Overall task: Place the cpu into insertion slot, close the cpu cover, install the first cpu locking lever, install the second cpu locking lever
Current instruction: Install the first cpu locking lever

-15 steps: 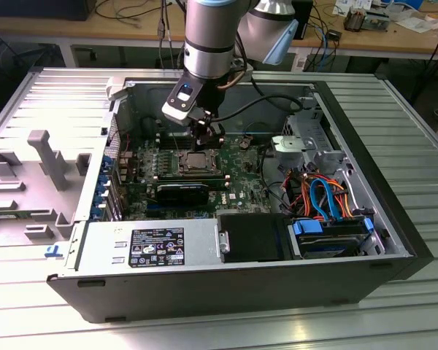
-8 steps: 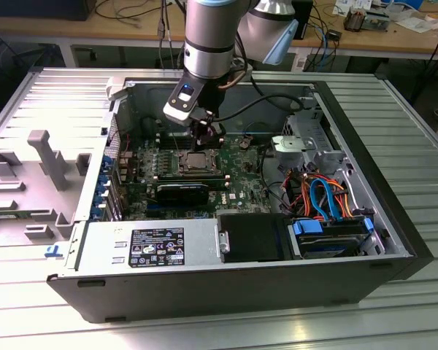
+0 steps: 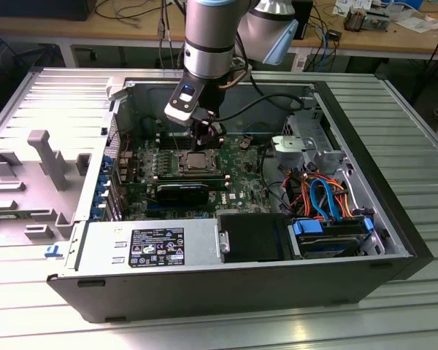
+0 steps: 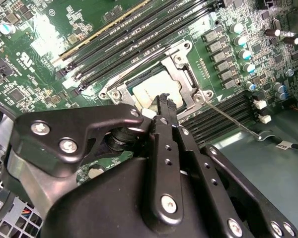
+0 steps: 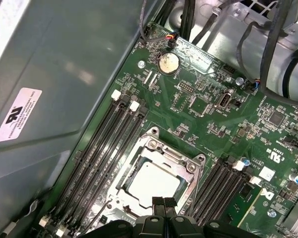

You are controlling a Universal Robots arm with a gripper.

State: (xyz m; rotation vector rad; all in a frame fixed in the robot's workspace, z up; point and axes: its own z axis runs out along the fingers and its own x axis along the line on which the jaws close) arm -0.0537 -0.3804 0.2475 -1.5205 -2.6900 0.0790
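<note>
The cpu [image 3: 197, 161] [image 4: 150, 90] [image 5: 154, 179] lies flat in the insertion slot on the green board, its silver-grey top showing. The cpu cover [image 4: 183, 74] [image 5: 164, 149] lies down around it as a silver frame. A thin wire locking lever [image 4: 236, 119] [image 5: 97, 215] sticks out loose from one corner of the socket. My gripper [image 3: 207, 148] [image 4: 164, 101] [image 5: 164, 202] hangs just above the socket's edge, fingers shut together and holding nothing.
Long black memory slots [image 5: 97, 148] [image 4: 139, 34] run on both sides of the socket. A black graphics card [image 3: 182, 193] lies in front of it, the power supply [image 3: 146, 244] nearer the case front. Cables and a drive cage [image 3: 328, 200] crowd the exterior view's right.
</note>
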